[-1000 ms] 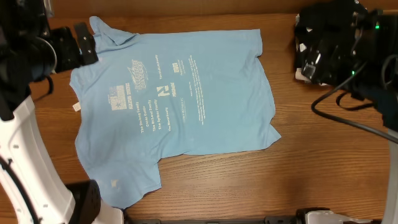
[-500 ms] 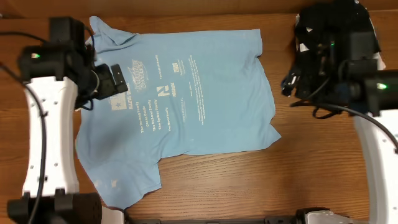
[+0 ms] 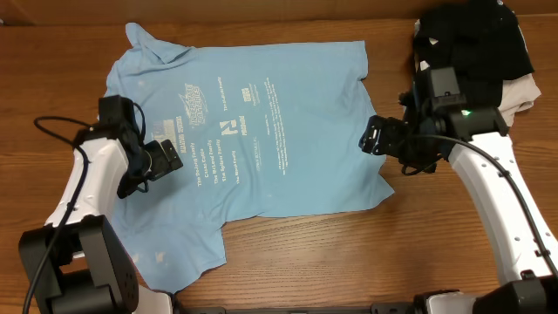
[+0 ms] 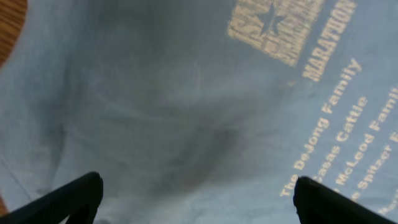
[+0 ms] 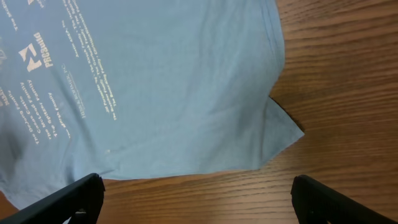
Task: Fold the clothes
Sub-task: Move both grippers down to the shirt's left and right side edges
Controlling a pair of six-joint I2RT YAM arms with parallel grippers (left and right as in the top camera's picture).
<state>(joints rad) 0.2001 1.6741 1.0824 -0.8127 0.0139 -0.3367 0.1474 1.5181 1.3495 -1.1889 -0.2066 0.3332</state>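
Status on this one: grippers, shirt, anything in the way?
Left gripper open above T-shirt. Right gripper open at its edge. T-shirt flat, unfolded. Black garments aside, clear.

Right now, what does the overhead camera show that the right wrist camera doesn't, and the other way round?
Only overhead: the whole T-shirt spread out, both arms, the left gripper over its printed part, and black garments near the right arm. Only right wrist: the right gripper close up, open, looking down on the shirt's pointed hem corner. Both: blue cloth, white print, wooden table.
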